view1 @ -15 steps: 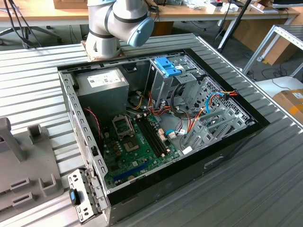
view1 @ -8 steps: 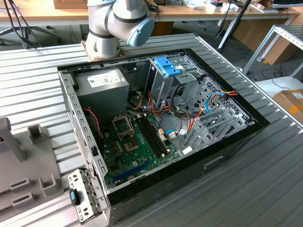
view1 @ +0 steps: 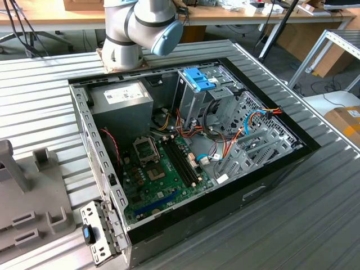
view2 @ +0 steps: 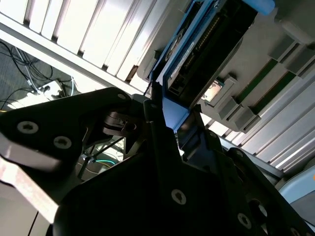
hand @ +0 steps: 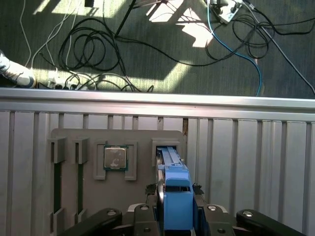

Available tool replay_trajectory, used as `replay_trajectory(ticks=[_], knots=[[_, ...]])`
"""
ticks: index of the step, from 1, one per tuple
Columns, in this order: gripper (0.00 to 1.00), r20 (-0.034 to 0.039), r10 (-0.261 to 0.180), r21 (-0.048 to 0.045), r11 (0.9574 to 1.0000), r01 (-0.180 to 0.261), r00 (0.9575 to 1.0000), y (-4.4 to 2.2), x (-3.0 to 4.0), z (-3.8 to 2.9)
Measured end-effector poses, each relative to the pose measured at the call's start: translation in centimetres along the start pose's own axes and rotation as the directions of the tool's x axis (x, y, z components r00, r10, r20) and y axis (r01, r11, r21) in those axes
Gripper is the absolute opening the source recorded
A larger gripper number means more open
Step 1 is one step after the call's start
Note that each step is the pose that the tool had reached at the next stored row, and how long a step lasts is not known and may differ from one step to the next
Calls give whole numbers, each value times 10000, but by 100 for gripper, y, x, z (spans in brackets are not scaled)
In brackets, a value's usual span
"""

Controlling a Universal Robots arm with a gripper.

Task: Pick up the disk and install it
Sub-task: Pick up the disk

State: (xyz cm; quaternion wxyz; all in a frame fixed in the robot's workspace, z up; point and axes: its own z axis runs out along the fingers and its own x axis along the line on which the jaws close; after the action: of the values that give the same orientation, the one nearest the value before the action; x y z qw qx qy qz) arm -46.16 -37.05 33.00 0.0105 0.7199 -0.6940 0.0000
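The gripper seems clamped on the disk, which stands on edge in a slot of the grey holder beside the processor chip. Draw it straight along the slot, untilted, so its blue rails don't bind.

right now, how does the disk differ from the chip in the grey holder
The disk stands on edge; the chip lies flat. The disk is blue-framed; the chip is silvery and square. Both sit in the grey holder.
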Motion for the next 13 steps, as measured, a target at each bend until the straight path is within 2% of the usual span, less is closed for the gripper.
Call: replay_trajectory(ticks=[9, 10, 11, 13], knots=[[36, -2, 0, -4, 10000, 0, 10000, 0, 0, -10], [36, -4, -1, -8, 10000, 1, 10000, 0, 0, -23], [36, -1, 0, -1, 10000, 0, 10000, 1, 1, -72], [36, -1, 0, -1, 10000, 0, 10000, 2, 2, -129]])
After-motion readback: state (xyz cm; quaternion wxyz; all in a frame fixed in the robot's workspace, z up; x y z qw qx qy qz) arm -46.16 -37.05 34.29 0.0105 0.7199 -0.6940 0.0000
